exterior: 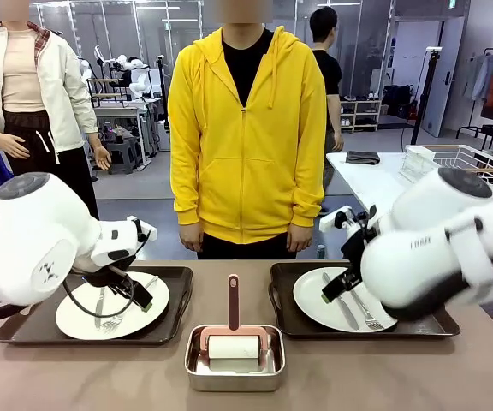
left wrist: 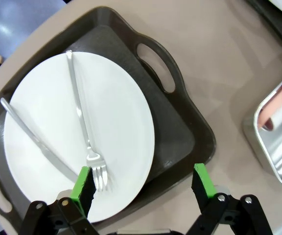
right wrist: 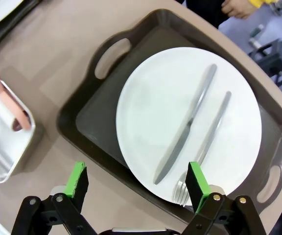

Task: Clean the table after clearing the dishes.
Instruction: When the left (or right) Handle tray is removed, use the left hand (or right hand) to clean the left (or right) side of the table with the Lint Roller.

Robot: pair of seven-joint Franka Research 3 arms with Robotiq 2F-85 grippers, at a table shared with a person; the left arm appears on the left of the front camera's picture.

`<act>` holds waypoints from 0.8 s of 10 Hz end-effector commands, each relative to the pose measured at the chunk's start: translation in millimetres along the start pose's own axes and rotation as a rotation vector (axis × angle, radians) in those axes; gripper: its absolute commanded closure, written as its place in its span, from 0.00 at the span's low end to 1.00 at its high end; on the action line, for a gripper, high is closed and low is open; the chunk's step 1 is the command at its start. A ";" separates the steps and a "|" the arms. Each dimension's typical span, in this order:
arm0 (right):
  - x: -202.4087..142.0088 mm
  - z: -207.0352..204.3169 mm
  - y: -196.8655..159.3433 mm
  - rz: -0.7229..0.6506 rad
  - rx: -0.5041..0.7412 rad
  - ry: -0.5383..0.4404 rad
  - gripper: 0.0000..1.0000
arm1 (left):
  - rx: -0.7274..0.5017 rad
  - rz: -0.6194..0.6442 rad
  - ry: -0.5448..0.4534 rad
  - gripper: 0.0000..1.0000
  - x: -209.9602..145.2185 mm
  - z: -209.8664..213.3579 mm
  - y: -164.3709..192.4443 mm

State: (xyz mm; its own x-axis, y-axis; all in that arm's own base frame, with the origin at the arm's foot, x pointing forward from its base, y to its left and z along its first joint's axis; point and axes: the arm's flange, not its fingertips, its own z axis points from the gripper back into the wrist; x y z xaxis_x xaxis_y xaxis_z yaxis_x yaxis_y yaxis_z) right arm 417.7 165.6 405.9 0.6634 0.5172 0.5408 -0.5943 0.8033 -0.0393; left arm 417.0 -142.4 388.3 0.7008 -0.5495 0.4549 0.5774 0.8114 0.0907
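Both trays sit on the counter (exterior: 84, 377), one either side of a steel pan (exterior: 234, 379) with a pink-handled roller (exterior: 234, 346) in it. A person in a yellow hoodie (exterior: 246, 128) stands at the far side. No dish is cleared yet, so the job in hand looks like lifting the trays away.

The left jaws stand wide open and empty above the near edge of the left tray (exterior: 176, 295). One green pad (left wrist: 82, 183) hangs over the rim of the left plate (left wrist: 121, 107) by the fork tines, the other over the tray's raised edge. The right jaws are likewise open and empty. One pad (right wrist: 197, 181) hangs over the rim of the right plate (right wrist: 146, 107), the other over bare counter beside the right tray (right wrist: 82, 117).

To do this well, each pair should shift outward so that only the tray wall lies between the pads and the plate stays outside the grip. The handle slot (left wrist: 155, 66) may offer a firmer hold than the sloped rim. The knife (left wrist: 38, 142) and fork (left wrist: 84, 132) lie loose on the plate, as do the right knife (right wrist: 185, 127) and right fork (right wrist: 209, 132), so a lift from one edge risks tipping them off. Lift slowly and level, and keep clear of the pan in the middle.
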 end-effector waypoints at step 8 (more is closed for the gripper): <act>-46.1 101.0 -161.8 -0.509 0.780 -0.253 0.00 | -0.934 0.259 -0.339 0.00 -70.2 105.7 180.4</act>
State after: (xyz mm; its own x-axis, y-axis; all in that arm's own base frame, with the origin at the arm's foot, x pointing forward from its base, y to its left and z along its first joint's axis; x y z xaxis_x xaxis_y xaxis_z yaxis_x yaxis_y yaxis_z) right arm 439.1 3.0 480.6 0.8435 0.0839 0.5306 -0.5049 0.4610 0.7297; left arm 418.1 43.1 471.4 0.7485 -0.2509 0.6138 0.6609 0.3575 -0.6598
